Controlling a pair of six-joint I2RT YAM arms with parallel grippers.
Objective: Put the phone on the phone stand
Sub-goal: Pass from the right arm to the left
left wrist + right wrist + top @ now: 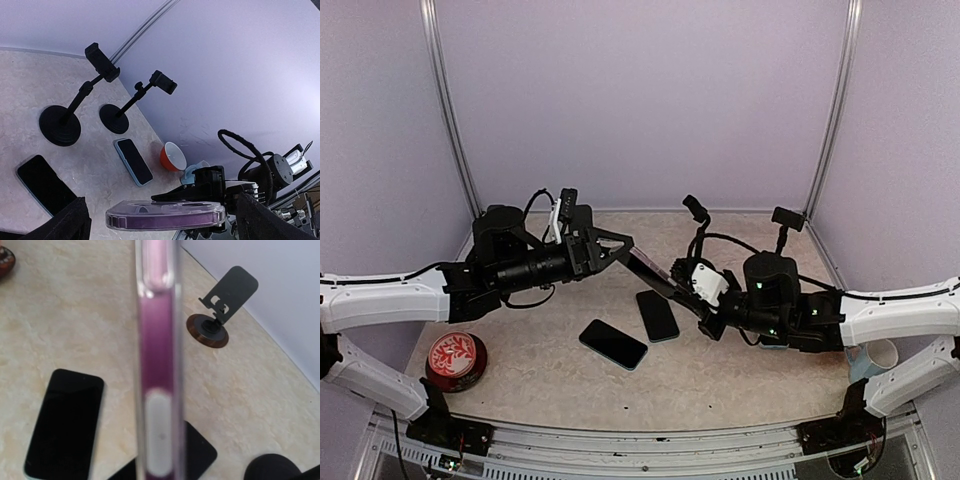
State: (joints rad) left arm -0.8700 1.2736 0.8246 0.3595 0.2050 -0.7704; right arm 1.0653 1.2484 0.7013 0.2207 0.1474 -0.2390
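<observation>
The right gripper [692,292] is clamped shut on one end of the phone [165,214] and holds it in the air above the table [740,385], between the two arms. The phone has a purple frame, a clear case and a pale side button. The left gripper [616,248] is fully spread around the phone's free end, with no visible contact.

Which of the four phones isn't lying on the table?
The purple phone in the clear case, gripped by the right end effector; the other three phones lie flat on the table.
</observation>
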